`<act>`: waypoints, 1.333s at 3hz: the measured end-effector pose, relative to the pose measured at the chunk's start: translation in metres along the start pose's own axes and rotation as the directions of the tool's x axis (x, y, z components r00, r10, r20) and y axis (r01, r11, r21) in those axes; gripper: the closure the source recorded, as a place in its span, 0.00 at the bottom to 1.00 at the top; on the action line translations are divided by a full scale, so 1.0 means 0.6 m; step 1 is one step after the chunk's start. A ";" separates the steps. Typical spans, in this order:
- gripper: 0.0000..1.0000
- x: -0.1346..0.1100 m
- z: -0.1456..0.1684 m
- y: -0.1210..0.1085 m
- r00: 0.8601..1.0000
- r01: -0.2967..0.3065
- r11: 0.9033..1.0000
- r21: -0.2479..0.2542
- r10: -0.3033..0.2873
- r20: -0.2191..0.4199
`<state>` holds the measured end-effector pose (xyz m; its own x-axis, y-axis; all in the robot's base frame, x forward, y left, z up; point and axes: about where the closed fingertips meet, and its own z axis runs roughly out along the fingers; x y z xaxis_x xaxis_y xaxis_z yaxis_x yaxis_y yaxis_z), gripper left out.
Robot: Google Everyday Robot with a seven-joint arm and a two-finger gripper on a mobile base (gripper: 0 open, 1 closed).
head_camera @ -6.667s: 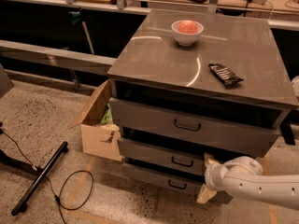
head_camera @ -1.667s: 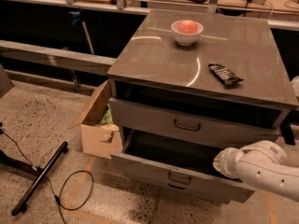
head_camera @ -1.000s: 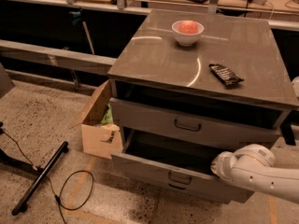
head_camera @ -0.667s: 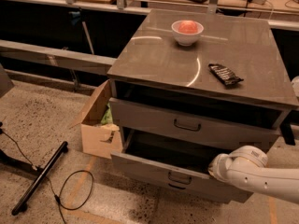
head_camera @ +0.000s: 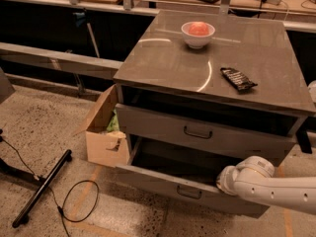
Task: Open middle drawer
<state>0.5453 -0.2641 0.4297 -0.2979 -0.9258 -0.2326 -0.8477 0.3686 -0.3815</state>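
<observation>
Pulled out since oldest frame, slightly open then: middle drawer [head_camera: 163, 184], now open below upper drawer [head_camera: 163, 125], dark interior exposed. Shifted slightly left since 1.7 s ago: white arm [head_camera: 276, 191]. At right end of middle drawer's front edge: gripper [head_camera: 223, 177]; grip state cannot tell. Two drawer fronts in view, one loop handle [head_camera: 189, 192] each. On tabletop [head_camera: 168, 63]: one white bowl [head_camera: 198, 37] holding one pinkish round item [head_camera: 199, 28], one dark packet [head_camera: 238, 79], well apart. One cardboard box [head_camera: 101, 144] just beside cabinet's left side.

White gripper [head_camera: 223, 177] at grey middle drawer [head_camera: 158, 180] — speckled floor [head_camera: 44, 127], white bowl [head_camera: 197, 35]
</observation>
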 end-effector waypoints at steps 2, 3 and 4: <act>1.00 0.010 0.001 0.059 0.997 0.014 0.989 -0.144 -0.024 -0.067; 1.00 0.033 -0.017 0.098 0.995 0.015 0.975 -0.222 -0.037 -0.094; 1.00 0.064 -0.043 0.128 0.991 -0.007 0.962 -0.274 -0.030 -0.131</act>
<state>0.4573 -0.2734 0.4144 -0.3268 -0.9396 -0.1022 -0.9335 0.3378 -0.1202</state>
